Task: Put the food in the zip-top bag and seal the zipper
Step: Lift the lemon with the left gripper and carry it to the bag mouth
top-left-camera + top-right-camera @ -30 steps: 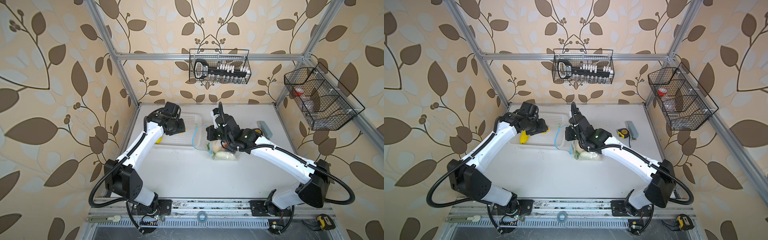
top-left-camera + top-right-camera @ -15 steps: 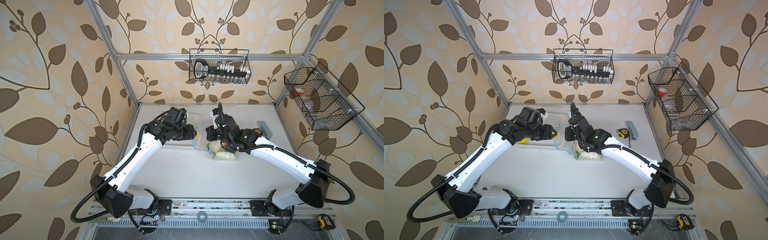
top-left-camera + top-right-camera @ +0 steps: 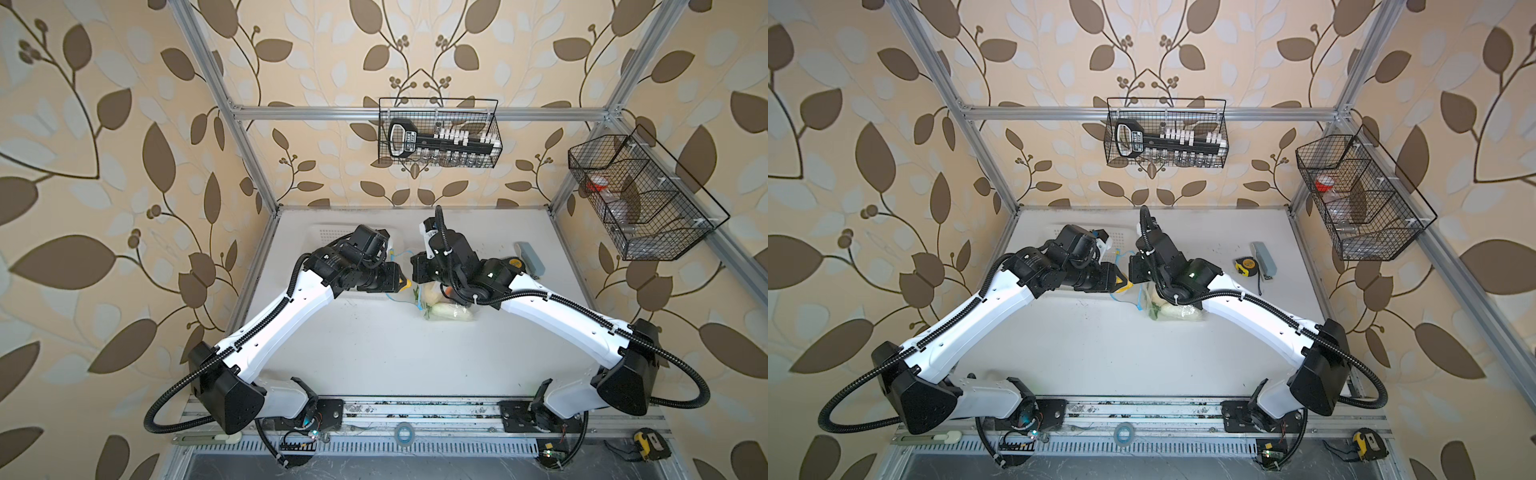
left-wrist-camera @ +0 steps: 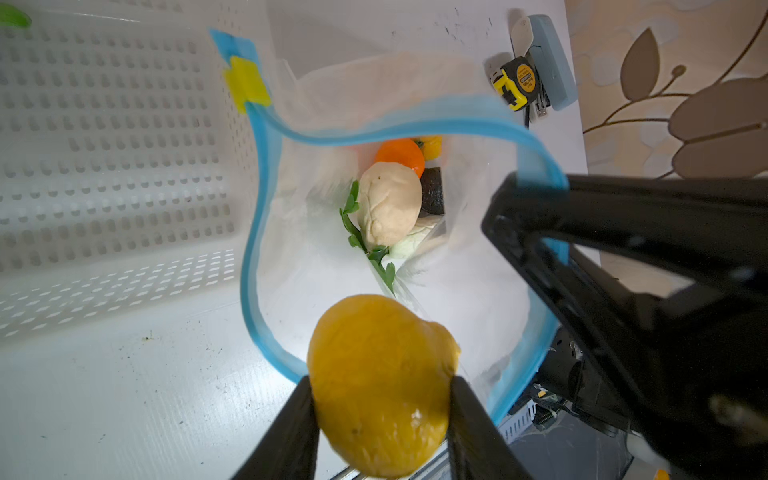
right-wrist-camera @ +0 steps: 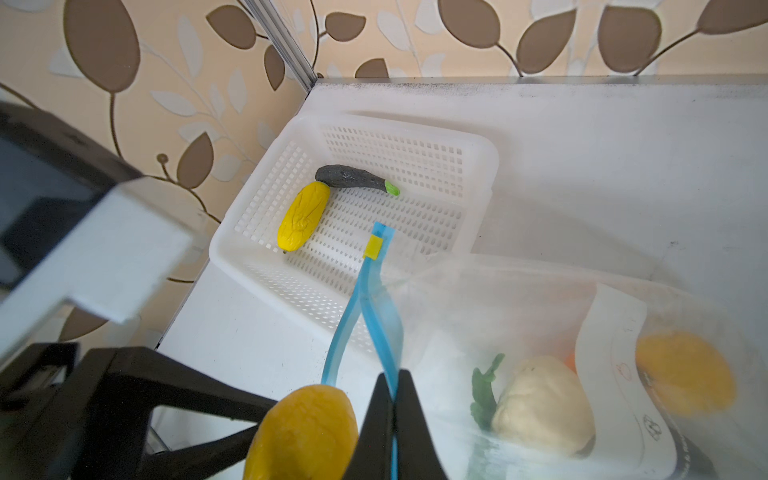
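The left gripper [image 4: 380, 390], over the white perforated plastic basket [image 5: 249, 266] a second ago, has swung across to the mouth of the clear crinkly zip-top bag [image 4: 291, 257], clamping a yellow toy lemon [image 4: 374, 345]. The right gripper [image 5: 394, 415] stays pinched on the blue zipper strip [image 5: 376, 316], just beside that lemon. Beyond the left gripper, inside the bag, lie a smooth, rounded whitish item [image 4: 388, 208], an orange [image 4: 401, 156] and a green leaf [image 4: 365, 241].
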Motion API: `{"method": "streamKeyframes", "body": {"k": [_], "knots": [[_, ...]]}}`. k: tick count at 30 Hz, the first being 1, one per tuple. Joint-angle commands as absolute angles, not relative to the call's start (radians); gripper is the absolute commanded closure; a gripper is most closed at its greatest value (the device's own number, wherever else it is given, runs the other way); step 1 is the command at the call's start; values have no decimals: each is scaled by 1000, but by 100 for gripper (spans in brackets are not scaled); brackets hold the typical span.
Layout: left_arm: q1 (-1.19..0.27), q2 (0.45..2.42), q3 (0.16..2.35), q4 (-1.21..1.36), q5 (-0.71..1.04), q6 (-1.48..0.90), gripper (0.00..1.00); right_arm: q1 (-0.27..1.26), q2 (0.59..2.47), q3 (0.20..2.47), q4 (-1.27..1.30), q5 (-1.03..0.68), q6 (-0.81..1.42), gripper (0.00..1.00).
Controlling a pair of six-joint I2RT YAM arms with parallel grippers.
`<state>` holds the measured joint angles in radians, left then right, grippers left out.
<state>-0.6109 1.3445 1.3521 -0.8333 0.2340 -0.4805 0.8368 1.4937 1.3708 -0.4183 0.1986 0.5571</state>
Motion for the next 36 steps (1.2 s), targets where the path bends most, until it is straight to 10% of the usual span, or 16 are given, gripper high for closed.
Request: {"method": "streamKeyframes", "body": {"k": [1, 36], "knots": [[-626, 1363, 1336, -809, 238, -473, 55, 847, 1497, 1399, -414, 218, 566, 100], [-630, 1389, 1109, -148, 40, -932, 55, 851, 1516, 1427, -416, 197, 598, 100]]}}
